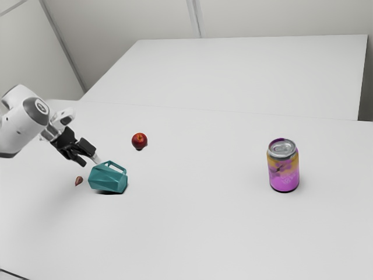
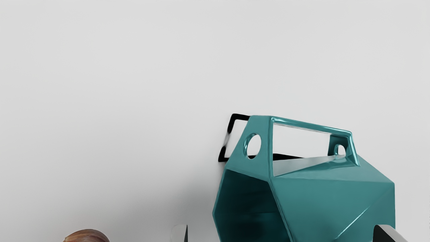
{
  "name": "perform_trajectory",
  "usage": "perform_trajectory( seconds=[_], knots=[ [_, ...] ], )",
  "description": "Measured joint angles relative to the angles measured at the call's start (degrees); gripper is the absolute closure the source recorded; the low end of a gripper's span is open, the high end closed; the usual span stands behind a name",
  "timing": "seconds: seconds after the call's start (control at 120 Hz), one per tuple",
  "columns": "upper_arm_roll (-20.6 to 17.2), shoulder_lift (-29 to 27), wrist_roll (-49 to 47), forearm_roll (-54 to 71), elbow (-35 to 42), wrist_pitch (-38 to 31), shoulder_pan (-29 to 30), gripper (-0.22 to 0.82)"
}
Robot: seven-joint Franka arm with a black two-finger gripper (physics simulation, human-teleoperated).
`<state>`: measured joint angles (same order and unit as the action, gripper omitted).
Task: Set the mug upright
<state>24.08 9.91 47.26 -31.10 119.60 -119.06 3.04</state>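
Mug (image 1: 107,178) on its side on the surface (image 1: 192,233), not upright. Exterior view: it lies just beside my fingers (image 1: 87,147), which reach in over it from the exterior view's left, angled downward. Arm (image 1: 24,125) behind them, white.

Fingers: wide apart, nothing clamped. Wrist view: the tips of my fingers (image 2: 179,234) stand at two sides of a broad gap, with part of the mug's body in it. One tip overlaps the teal wall; contact with it cannot be judged. The other tip is apart from the mug, on the side of its open mouth (image 2: 250,208). Handle (image 2: 312,125) raised along the upper side of the body; dark shadow on the surface beside it.

Other items, exterior view: small brown object (image 1: 78,181) near the mug, toward the exterior view's left. Red apple (image 1: 139,140) a little apart from the mug, farther from that camera. Purple and yellow can (image 1: 283,166) upright, well apart, toward the exterior view's right.
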Motion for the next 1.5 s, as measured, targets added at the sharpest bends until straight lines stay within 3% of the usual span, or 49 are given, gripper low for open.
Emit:
perform_trajectory(
  seconds=[0.608,1.5],
  knots=[
    [0.0,0.6,9.1,-8.8,3.3,1.9,1.6,0.0],
    [0.1,1.2,13.2,-20.4,6.1,9.1,4.0,0.0]
  ],
)
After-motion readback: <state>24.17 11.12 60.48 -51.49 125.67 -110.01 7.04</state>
